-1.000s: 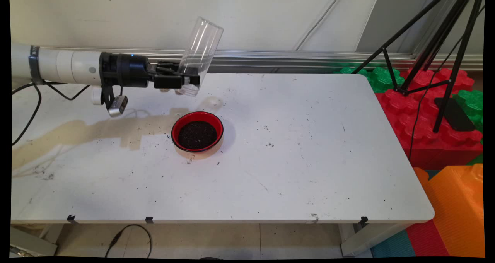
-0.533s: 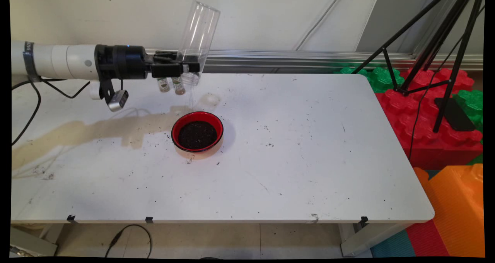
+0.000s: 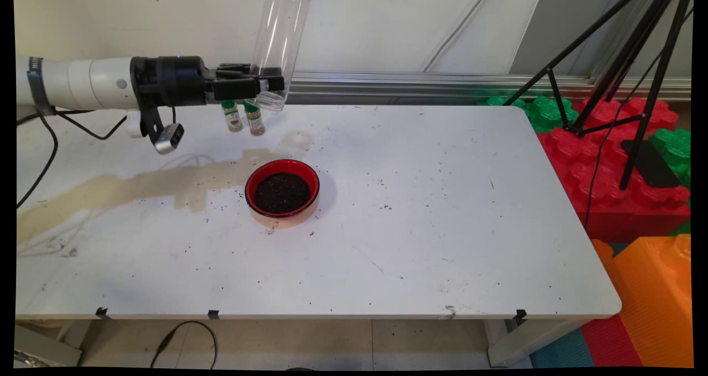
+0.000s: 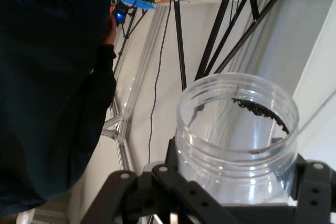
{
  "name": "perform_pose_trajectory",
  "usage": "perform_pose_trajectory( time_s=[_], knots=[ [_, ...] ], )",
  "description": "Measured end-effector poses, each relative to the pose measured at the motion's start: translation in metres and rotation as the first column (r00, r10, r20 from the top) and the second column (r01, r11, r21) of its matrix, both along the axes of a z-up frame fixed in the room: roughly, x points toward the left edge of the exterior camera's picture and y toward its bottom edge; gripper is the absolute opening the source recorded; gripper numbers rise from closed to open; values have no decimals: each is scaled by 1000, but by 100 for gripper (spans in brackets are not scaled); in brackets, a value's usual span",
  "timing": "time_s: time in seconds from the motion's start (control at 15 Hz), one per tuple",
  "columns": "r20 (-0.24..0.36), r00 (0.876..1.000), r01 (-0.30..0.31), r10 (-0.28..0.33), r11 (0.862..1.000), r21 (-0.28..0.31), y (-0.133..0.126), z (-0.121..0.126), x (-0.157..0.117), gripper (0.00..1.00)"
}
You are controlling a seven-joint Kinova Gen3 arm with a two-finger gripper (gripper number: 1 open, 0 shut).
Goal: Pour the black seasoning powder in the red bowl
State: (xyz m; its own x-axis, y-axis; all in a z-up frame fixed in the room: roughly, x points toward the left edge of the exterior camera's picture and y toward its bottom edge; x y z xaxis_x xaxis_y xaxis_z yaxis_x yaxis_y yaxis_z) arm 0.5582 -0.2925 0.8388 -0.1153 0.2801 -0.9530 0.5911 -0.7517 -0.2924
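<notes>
Main view shows the gripper [image 3: 271, 84] clamped on the lower part of a clear jar [image 3: 278, 44], holding it well above the table [image 3: 442, 226]. The jar stands nearly upright, mouth down, leaning a little to the right. Its fingers are closed snug against the jar's sides, so the opening is just the jar's width.

From the hand view the jar [image 4: 236, 140] sits between the black fingers with its threaded mouth pointing toward the camera. A thin line of dark grains [image 4: 261, 113] clings inside near the rim; otherwise it looks nearly empty.

Below sits a red bowl [image 3: 282, 187] filled with dark granules, under the jar's mouth. Loose specks lie scattered around it on the table. Two small spice bottles [image 3: 244, 116] with green caps stand just behind the gripper's line, well below the fingers.

If I were guiding the arm, I would keep the grip firm and low on the jar, keep it mouth down over the bowl so the leftover grains fall out, and mind those bottles behind, since a big drop in height could clip them.
</notes>
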Motion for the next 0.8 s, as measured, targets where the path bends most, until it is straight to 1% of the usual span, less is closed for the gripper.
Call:
perform_pose_trajectory(
  time_s=[0.27, 0.47, 0.8],
  knots=[
    [-14, 1000, -6, 6, 1000, -3, 2, 2, -1, 0],
    [-23, 1000, -9, 9, 1000, 8, 4, 2, -1, 0],
    [-56, 998, -17, 20, 998, 62, 6, 2, -3, 0]
  ],
)
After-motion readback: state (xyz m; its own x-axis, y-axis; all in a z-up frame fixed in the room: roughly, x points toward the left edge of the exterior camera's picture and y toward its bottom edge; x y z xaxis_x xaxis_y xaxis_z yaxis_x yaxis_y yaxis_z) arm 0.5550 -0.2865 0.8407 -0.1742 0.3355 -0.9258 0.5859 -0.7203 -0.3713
